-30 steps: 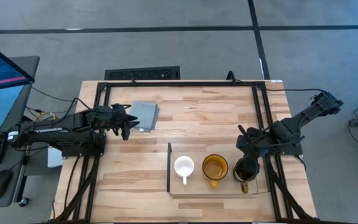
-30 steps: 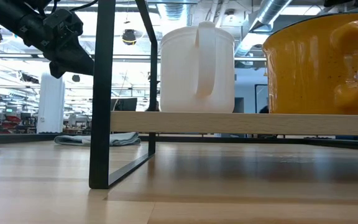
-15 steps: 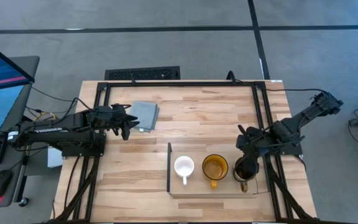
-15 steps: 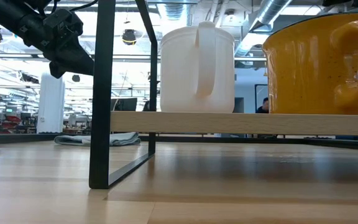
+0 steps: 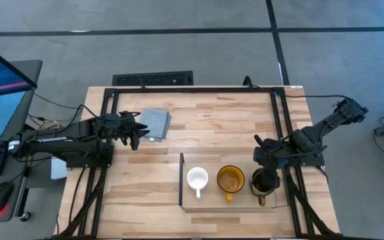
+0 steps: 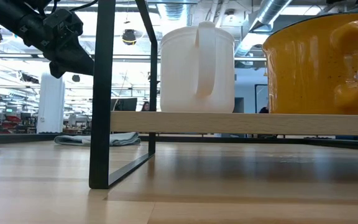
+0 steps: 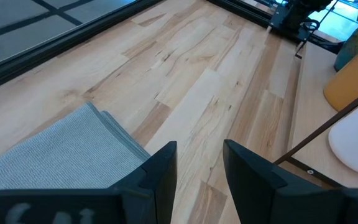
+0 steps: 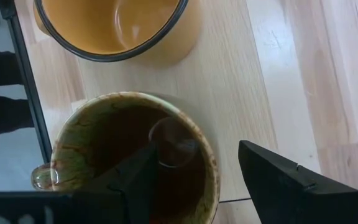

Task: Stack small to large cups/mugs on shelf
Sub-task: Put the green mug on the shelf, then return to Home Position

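White mug [image 5: 197,179], yellow mug [image 5: 231,180], green-brown mug [image 5: 263,182] stand upright along shelf [image 5: 209,202].

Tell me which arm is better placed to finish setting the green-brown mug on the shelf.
The right. Its hand is open right at the green-brown mug on the shelf. The left hand waits by the grey cloth, far off.

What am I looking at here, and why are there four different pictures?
It is a robot with two dark arms at a wooden table, filmed from overhead, from table height, and from each wrist. On a light-wood shelf stand three mugs in a row: a white mug, a yellow mug and a green-brown mug. The right gripper hangs open over the green-brown mug, one finger above its inside, gripping nothing. The left gripper waits open, empty, beside a folded grey cloth.
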Tool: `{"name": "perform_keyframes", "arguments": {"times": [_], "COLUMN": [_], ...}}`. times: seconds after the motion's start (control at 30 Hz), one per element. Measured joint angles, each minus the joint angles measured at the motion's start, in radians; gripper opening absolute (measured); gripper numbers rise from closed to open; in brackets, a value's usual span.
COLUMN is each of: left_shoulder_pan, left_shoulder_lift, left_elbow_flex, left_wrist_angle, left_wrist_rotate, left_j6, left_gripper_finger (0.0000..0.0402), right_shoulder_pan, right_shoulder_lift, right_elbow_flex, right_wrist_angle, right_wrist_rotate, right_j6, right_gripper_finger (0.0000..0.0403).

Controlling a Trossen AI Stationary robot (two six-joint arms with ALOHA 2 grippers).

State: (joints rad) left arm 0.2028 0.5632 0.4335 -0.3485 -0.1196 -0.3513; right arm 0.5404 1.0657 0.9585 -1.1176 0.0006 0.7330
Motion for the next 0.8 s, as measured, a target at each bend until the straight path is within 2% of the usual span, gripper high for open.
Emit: {"name": "perform_keyframes", "arguments": {"times": [0.4, 0.53, 0.8], "left_shoulder_pan": [0.000, 0.000, 0.000], "left_shoulder_lift": [0.000, 0.000, 0.000], "left_elbow_flex": [0.000, 0.000, 0.000], "left_wrist_angle": [0.000, 0.003, 0.004], "left_wrist_rotate": [0.000, 0.000, 0.000], "left_j6": [-0.001, -0.002, -0.002], "left_gripper_finger": [0.0121, 0.0121, 0.0121], "right_shoulder_pan": [0.000, -0.007, -0.086], "right_shoulder_lift": [-0.008, -0.008, -0.007], "right_elbow_flex": [0.005, 0.067, 0.242], "right_wrist_angle": [-0.009, -0.081, -0.171], "right_wrist_rotate": [0.000, 0.013, 0.141], "right_j6": [0.000, -0.006, -0.127], "right_gripper_finger": [0.0246, 0.0246, 0.0246]}}
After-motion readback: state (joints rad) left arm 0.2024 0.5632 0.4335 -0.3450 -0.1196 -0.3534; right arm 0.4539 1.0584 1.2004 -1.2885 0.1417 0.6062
